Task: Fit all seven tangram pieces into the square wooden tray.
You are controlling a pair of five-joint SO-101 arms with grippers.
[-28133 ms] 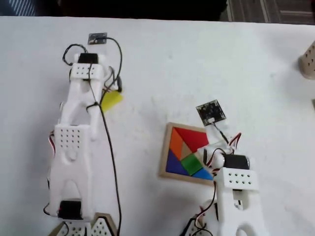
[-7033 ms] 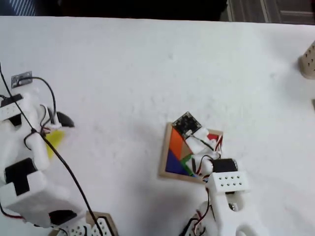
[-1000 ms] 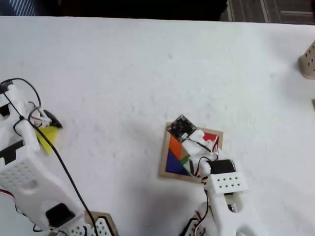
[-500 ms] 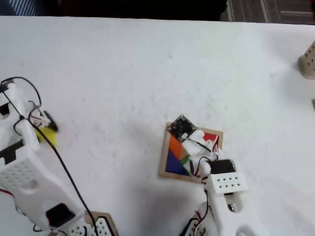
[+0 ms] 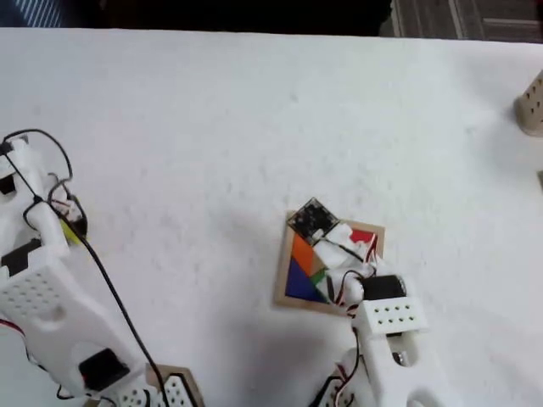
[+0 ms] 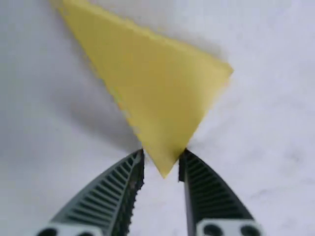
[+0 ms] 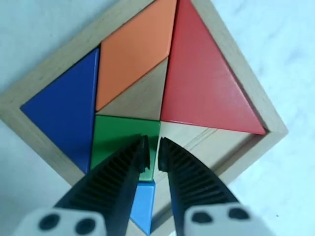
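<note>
1. Left pincer (image 6: pixel 161 156) is clamped on 1 corner of the yellow triangle (image 6: pixel 152 93), near the left edge of the table (image 5: pixel 254 127) and well apart from the tray (image 7: pixel 49 73).
2. Right pincer (image 7: pixel 151 147) hangs over the green square (image 7: pixel 113 135) in the tray, fingers almost together, gripping nothing.
3. Beside the square lie the red triangle (image 7: pixel 202 83), orange parallelogram (image 7: pixel 135 54) and blue triangle (image 7: pixel 66 108).

A white bench (image 5: pixel 254 110) with a slightly grainy surface spreads all around the right hand (image 7: pixel 151 142). Far beyond the hand, past the bench edge, lie a dark strip (image 5: pixel 254 13) and a grey striped floor (image 5: pixel 475 17). The light is even.
</note>
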